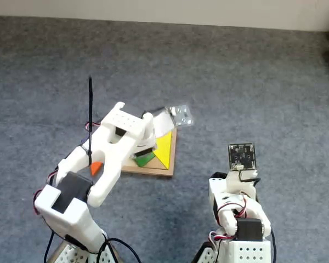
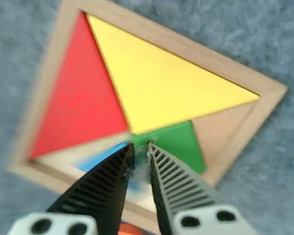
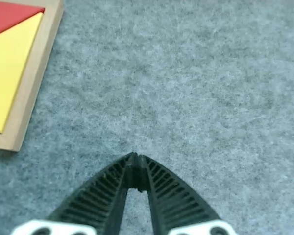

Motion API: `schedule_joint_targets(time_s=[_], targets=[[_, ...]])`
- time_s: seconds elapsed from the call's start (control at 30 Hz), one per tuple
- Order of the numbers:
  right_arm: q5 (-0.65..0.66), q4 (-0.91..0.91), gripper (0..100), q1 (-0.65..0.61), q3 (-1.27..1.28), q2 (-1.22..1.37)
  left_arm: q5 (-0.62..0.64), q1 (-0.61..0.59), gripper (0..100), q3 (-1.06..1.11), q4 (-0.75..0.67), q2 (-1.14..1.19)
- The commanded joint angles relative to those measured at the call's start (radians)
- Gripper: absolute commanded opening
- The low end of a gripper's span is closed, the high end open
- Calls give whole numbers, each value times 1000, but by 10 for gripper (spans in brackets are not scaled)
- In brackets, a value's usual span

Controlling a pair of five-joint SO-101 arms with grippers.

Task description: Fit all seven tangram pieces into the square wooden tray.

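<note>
- Tray (image 2: 264, 105), square and wood-rimmed, lies on fuzzy grey carpet (image 3: 186, 73). It holds a flat red triangle (image 2: 78, 103), yellow triangle (image 2: 161, 83), green piece (image 2: 179, 144) and blue piece (image 2: 100, 159).
- Left gripper (image 2: 139, 147), ribbed fingers nearly pressed together, is over the green-blue seam.
- Right gripper (image 3: 136, 164), closed, is off the tray.

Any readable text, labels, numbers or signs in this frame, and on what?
No readable text.
The wooden tray and the red piece, yellow piece, green piece and blue piece are plain.
Any marking on the small dark board is too small to read.
</note>
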Motion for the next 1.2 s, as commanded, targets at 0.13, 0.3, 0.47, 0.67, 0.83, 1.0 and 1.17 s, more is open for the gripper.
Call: schedule_joint_targets(time_s=[0.13, 0.3, 0.47, 0.67, 0.83, 1.0, 1.17], targets=[[2, -1, 9, 13, 148, -8, -14, -50, 66, -199, 175, -8], [2, -1, 9, 13, 148, -8, -9, -53, 63, -275, 244, -8], [2, -1, 9, 13, 148, -8, 41, -128, 63, -291, 226, -8], [2, -1, 9, 13, 148, -8, 44, -219, 64, -254, 189, 5], [2, -1, 9, 13, 148, -8, 44, -217, 66, -99, 28, 4], [2, -1, 9, 13, 148, -8, 48, -183, 66, 28, -110, 4], [2, -1, 9, 13, 148, -8, 55, -96, 64, 58, -120, 4]])
